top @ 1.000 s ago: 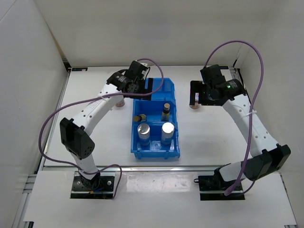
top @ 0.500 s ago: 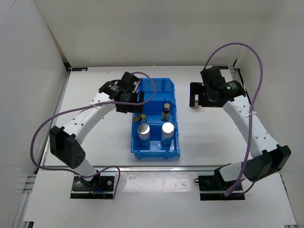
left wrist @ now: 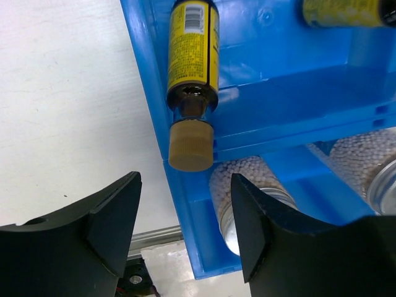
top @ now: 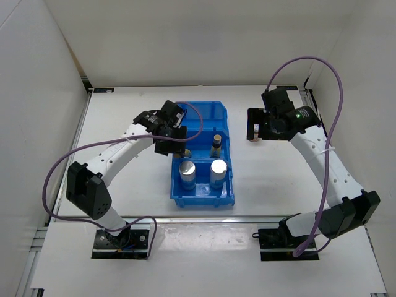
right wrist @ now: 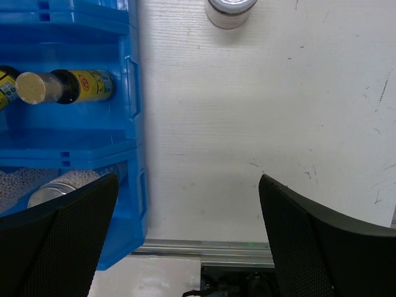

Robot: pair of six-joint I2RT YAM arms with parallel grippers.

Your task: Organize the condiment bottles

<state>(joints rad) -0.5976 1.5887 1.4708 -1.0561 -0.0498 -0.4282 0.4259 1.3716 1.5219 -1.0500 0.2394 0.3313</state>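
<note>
My left fingers [left wrist: 111, 216] stand apart, empty, above the brown bottle [left wrist: 192, 55] pressed against the blue bin's [left wrist: 145, 93] left wall, middle compartment. Closing here, one finger could catch that wall and drag the bin. My right fingers [right wrist: 68, 223] gape wide, empty.

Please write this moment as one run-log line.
left jaws: open, at brown bottle in blue bin | right jaws: open, empty, above table | two jars outside bin
</note>
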